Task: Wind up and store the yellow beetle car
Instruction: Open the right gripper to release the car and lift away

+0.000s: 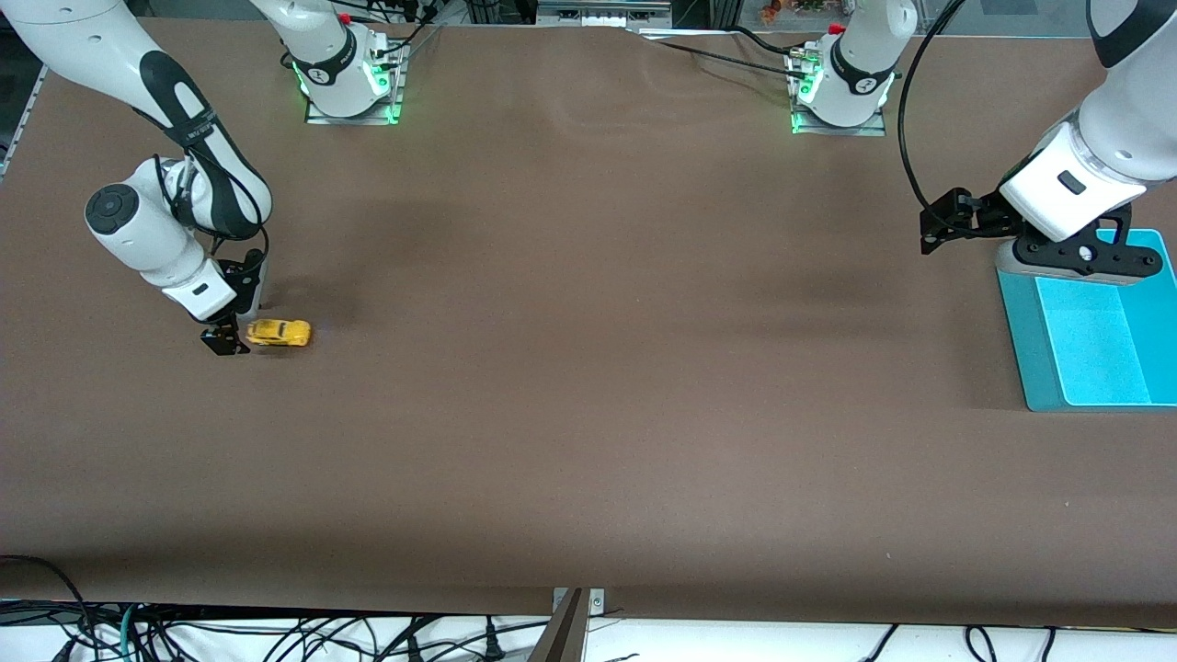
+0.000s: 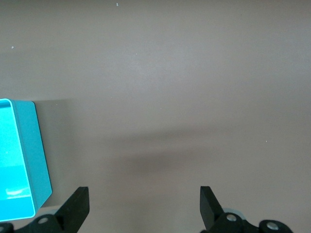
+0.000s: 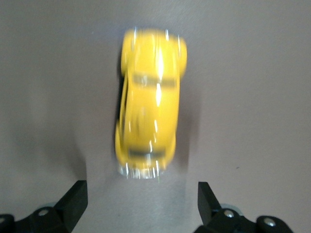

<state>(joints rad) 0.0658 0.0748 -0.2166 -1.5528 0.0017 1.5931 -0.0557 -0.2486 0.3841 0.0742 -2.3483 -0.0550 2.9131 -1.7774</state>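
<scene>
The yellow beetle car (image 1: 279,332) stands on its wheels on the brown table, toward the right arm's end. My right gripper (image 1: 225,342) sits low beside it and is open. In the right wrist view the yellow beetle car (image 3: 149,102) lies just past the fingertips of my right gripper (image 3: 141,194), with nothing between the fingers and the car untouched. My left gripper (image 1: 931,230) hangs open and empty over bare table next to the bin, and the left arm waits. The left wrist view shows only table between the fingers of my left gripper (image 2: 145,196).
A teal bin (image 1: 1021,340) stands at the left arm's end of the table, partly under the left arm's hand; its corner (image 2: 29,155) shows in the left wrist view. Brown table (image 1: 588,368) stretches between car and bin. Cables hang off the near edge.
</scene>
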